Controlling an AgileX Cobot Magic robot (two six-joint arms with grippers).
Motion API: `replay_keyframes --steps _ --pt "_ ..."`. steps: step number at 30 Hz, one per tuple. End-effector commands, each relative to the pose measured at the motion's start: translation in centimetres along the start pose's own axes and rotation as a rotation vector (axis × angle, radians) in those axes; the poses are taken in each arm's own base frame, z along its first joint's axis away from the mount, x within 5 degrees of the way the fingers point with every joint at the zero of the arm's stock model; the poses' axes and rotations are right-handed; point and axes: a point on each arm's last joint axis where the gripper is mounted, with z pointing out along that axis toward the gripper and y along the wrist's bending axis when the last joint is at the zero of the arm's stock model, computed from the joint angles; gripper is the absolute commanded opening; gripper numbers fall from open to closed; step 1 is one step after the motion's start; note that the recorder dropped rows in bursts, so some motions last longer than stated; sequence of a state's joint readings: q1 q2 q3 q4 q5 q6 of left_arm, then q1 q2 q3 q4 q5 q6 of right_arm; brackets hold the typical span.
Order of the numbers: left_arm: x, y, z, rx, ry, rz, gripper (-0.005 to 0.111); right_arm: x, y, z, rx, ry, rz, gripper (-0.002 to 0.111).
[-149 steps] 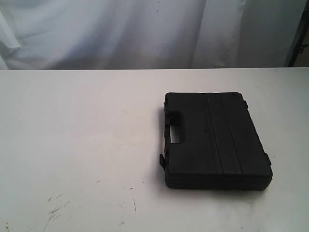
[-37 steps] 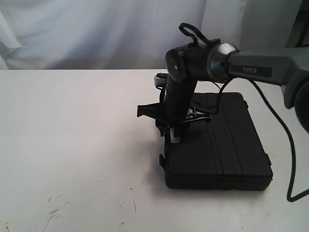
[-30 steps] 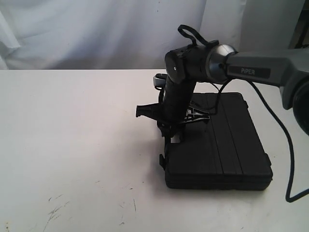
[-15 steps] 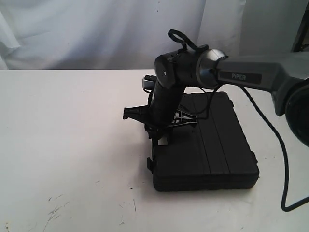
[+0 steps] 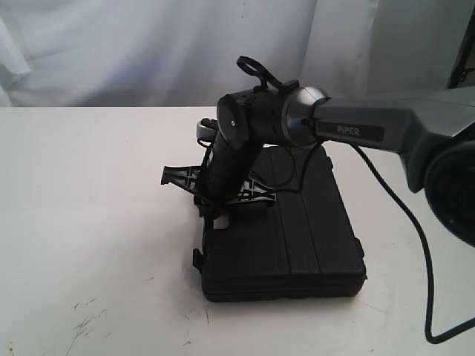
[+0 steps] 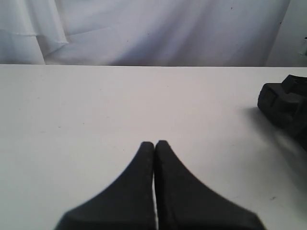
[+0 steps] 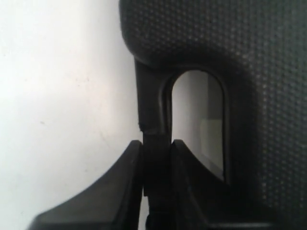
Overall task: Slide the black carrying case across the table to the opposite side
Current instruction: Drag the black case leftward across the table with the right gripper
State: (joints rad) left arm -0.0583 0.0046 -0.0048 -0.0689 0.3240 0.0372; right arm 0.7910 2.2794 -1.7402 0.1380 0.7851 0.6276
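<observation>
One black carrying case [image 5: 297,237], one table [image 5: 89,222], two grippers — case flat near the table's middle.
Right wrist view alone shows the right gripper [image 7: 156,143] pinching the case's handle [image 7: 152,110]; left wrist view alone shows the left gripper [image 6: 154,144] — fingers pressed together.

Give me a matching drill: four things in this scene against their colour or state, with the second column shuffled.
1 left gripper
2 right gripper
3 black carrying case
4 table

A white, faintly scuffed
B shut on the case's handle
C lying flat on its broad side
D shut on nothing

Pairs: 1-D, 2-B, 3-C, 4-A
</observation>
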Motion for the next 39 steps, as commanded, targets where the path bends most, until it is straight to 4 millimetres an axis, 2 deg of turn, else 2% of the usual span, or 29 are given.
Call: replay_keyframes --steps 1,5,13,24,33,39 --pt "0.1 0.0 0.0 -0.001 -0.006 0.001 0.0 0.3 1.5 -0.3 -0.072 -0.031 0.039 0.0" --pt "0.1 0.0 0.0 -0.001 -0.006 -0.002 0.0 0.8 2.2 -0.2 -0.096 -0.035 0.041 0.0" --pt "0.1 0.0 0.0 -0.001 -0.006 -0.002 0.0 0.3 3.8 -0.6 -0.134 -0.049 0.04 0.0" --pt "0.1 0.0 0.0 -0.001 -0.006 0.001 0.0 0.1 5.7 0.7 -0.149 -0.029 0.05 0.0" --pt "0.1 0.0 0.0 -0.001 -0.006 -0.002 0.0 -0.5 6.5 0.4 -0.189 -0.068 0.064 0.0" --pt "0.1 0.0 0.0 -0.001 -0.006 -0.002 0.0 -0.5 6.4 1.4 -0.199 -0.073 0.106 0.0"
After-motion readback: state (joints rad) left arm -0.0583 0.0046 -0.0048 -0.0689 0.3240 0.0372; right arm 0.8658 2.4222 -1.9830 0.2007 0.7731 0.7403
